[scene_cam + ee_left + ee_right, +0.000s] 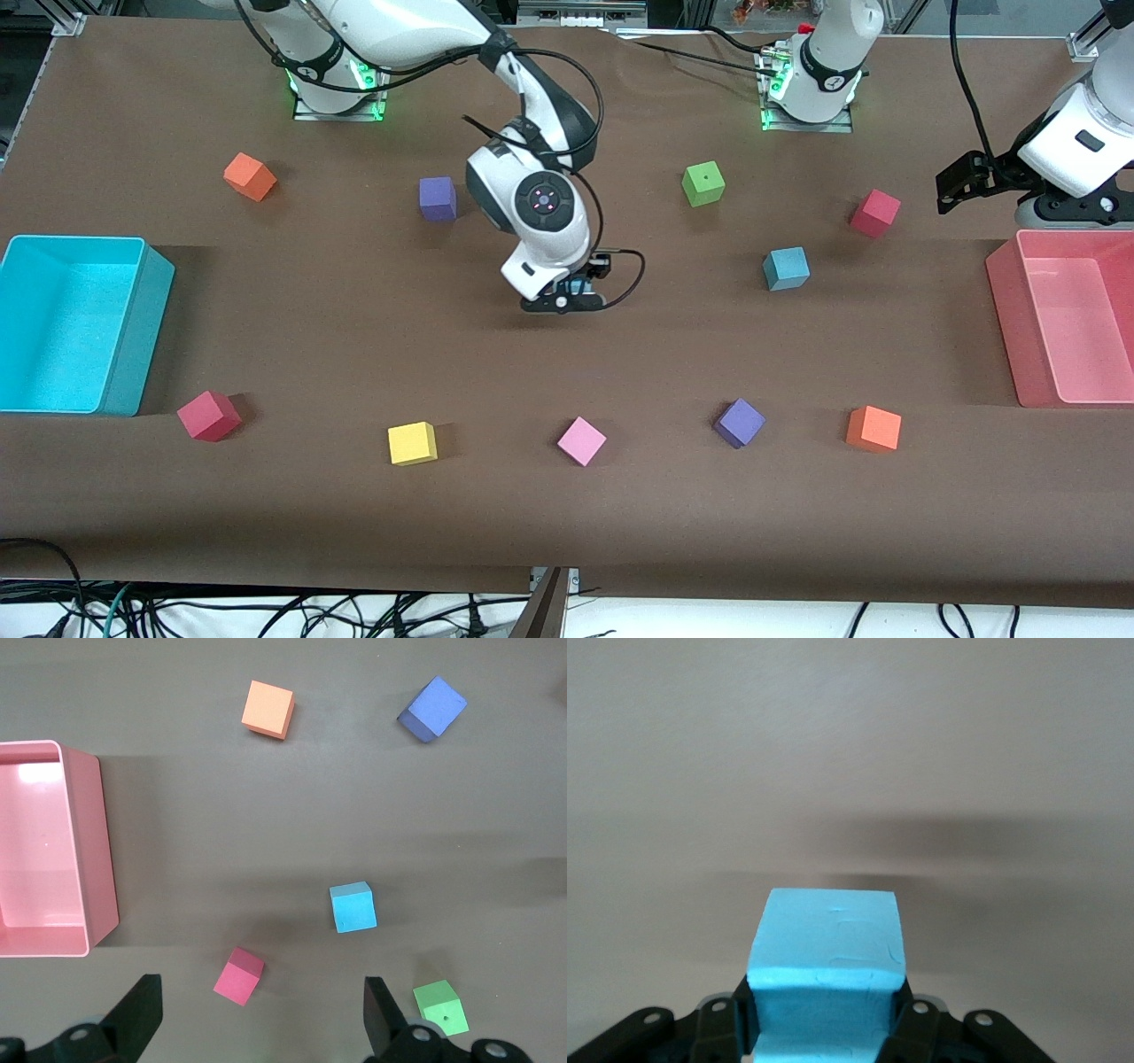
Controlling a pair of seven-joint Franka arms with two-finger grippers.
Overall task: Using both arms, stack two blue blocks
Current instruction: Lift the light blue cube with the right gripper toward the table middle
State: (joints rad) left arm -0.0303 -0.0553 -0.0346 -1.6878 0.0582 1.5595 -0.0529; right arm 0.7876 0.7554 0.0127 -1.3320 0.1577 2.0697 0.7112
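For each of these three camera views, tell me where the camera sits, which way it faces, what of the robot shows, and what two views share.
Front view: high across the table, facing both arm bases; both white arms show, the right gripper over the table's middle, the left gripper waiting above the translucent pink plastic bin.
Left wrist view: on the left wrist, looking down at the table; its open black fingers show.
Right wrist view: on the right wrist, looking down at the brown table; its gripper is shut on a light-blue foam cube.
Shared: front and left wrist views both show the other light-blue foam cube on the table.
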